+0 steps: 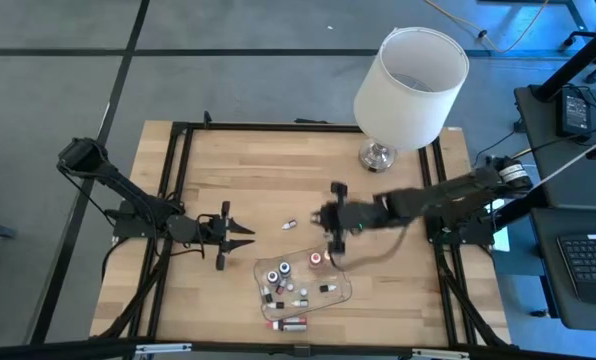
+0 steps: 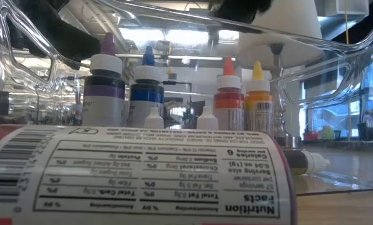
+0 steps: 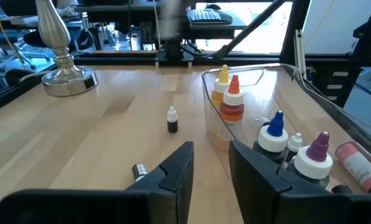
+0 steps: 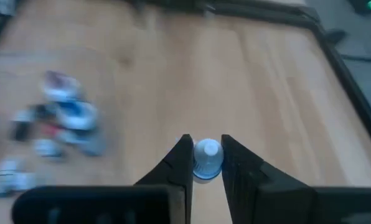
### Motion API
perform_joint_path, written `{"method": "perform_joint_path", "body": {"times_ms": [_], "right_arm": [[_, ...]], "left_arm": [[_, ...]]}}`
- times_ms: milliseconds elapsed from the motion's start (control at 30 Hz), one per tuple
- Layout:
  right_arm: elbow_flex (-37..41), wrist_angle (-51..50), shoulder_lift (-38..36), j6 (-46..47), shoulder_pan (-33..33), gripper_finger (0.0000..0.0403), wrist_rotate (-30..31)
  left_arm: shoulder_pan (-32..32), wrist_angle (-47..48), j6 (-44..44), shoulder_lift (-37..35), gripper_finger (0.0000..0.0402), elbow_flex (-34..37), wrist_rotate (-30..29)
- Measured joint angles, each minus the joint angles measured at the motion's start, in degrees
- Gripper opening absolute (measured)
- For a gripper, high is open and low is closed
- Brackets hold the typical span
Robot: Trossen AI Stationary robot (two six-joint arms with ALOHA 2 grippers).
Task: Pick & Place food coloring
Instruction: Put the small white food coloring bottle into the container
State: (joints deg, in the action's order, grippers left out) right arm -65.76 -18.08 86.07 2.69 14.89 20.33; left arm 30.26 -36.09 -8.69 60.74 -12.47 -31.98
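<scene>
The right gripper (image 4: 203,155) has its fingers (image 4: 180,163) squeezed on a tiny bottle (image 4: 207,158) with a white cap, and the bottle sits right between the two tips. In the high view this right gripper (image 1: 330,250) hangs over the bench (image 1: 268,165) at the far edge of the clear tray (image 1: 344,291), near a bottle with a red top (image 1: 316,258). The left gripper (image 3: 211,163) has its fingers a little apart and holds nothing. It waits on the left side of the bench, with its tips pointing at the tray. In front of it a small dark bottle with a white cap (image 3: 172,120) stands alone on the wood, and another little bottle (image 3: 139,170) lies close by the fingers. Inside the tray stand more food coloring bottles: a yellow one (image 3: 221,77), an orange one (image 3: 233,101), a blue one (image 3: 274,132) and a purple one (image 3: 314,158). A bigger tube with a food label (image 2: 143,181) lies on its side at the near end of the tray. A lamp with a white shade (image 1: 410,72) stands at the far side of the bench on a shiny foot (image 3: 64,74).
</scene>
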Motion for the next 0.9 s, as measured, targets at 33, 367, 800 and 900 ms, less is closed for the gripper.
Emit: {"method": "perform_joint_path", "body": {"times_ms": [33, 367, 800, 900], "right_arm": [[-0.88, -0.64, 0.08, 1.41, 2.49, 0.0061, 1.05], [-0.39, 4.31, 7.15, 12.71, 20.47, 0.0061, 9.04], [-0.30, 6.72, 20.52, 20.34, 20.46, 0.0061, 12.16], [-0.30, 6.66, 21.49, 21.55, 19.51, 0.0070, 10.02]], "left_arm": [[0.00, 0.05, -0.01, -0.01, 0.0097, 0.00, -0.03], [0.00, 0.11, -0.04, 0.00, 0.0097, 0.00, 0.03], [0.00, 0.10, -0.08, 0.00, 0.0095, 0.00, 0.04], [0.00, 0.10, -0.10, 0.01, 0.0097, 0.00, 0.06]]}}
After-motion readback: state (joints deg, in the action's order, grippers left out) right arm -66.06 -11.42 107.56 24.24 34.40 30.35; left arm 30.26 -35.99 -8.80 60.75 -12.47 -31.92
